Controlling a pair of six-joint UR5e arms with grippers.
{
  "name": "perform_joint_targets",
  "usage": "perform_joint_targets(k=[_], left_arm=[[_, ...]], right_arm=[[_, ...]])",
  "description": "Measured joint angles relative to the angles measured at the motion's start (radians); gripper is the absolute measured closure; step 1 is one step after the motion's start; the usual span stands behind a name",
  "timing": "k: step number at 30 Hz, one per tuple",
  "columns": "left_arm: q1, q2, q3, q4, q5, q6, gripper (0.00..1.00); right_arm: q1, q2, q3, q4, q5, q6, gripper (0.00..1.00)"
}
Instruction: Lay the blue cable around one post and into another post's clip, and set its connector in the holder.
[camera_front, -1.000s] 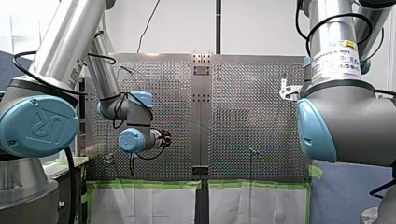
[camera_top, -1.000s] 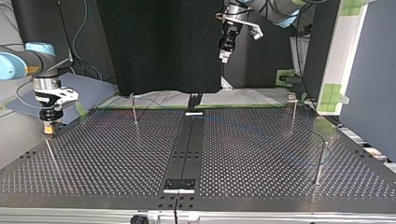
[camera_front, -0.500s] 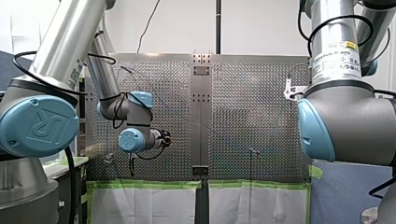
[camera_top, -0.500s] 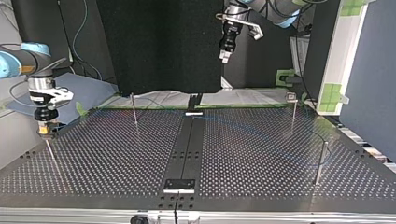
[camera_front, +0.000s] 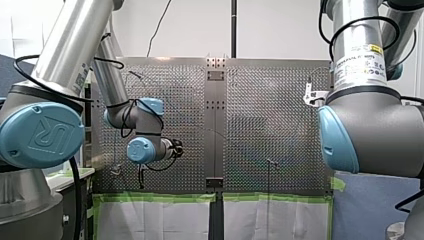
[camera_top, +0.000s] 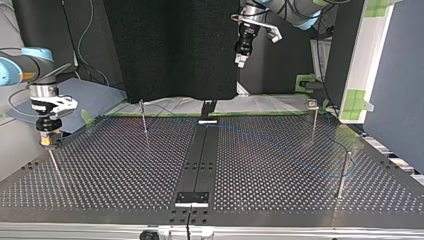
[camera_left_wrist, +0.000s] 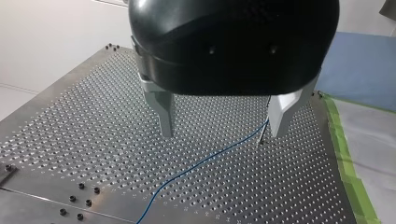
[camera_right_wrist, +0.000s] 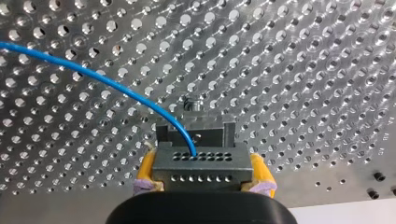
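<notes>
Blue cable (camera_right_wrist: 116, 86): entering the connector's back face in the right wrist view; in the top view, lying slack across the desk (camera_top: 280, 200) from the centre strip (camera_top: 200, 160) toward that view's right.
Connector (camera_right_wrist: 201, 164): dark block, gripped on both sides, just short of or touching the holder (camera_right_wrist: 195, 133); full seating not confirmable.
Right hand (camera_right_wrist: 204, 171): yellow pads pinching the connector, no gap visible; positioned over the thin post (camera_top: 54, 165) at the top view's left.
Left hand (camera_left_wrist: 222, 131): fingers (camera_left_wrist: 163, 112) spread wide, nothing between them; raised well above the desk.
Corner post (camera_top: 343, 172): cable apparently looped round it at the top view's right; judged done.
Clip post (camera_top: 313, 119): too small in the top view to verify capture in the clip; in the left wrist view, cable rising to a thin post beside one finger, possibly the same post.
Done, by judgement: wrap round one post; connector brought to the holder.
Outstanding, by judgement: pressing the connector home, letting go, confirming the clip.
Risk: slack cable pulling the connector askew on release.
</notes>
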Motion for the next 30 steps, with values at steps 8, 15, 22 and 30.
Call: perform_joint_targets(k=[8,15,22,30], left_arm=[[0.000,0.000,0.000,0.000,0.000,0.000,0.00],[0.000,0.000,0.000,0.000,0.000,0.000,0.00],[0.000,0.000,0.000,0.001,0.002,-0.001,0.00],[0.000,0.000,0.000,0.003,0.002,-0.003,0.00]], right_arm=[[0.004,0.002,-0.005,0.010,0.020,0.014,1.00],[0.004,0.005,-0.006,0.015,0.036,0.018,1.00],[0.008,0.007,-0.013,0.031,0.045,0.018,1.00],[0.025,0.015,-0.027,0.041,0.047,0.015,1.00]])
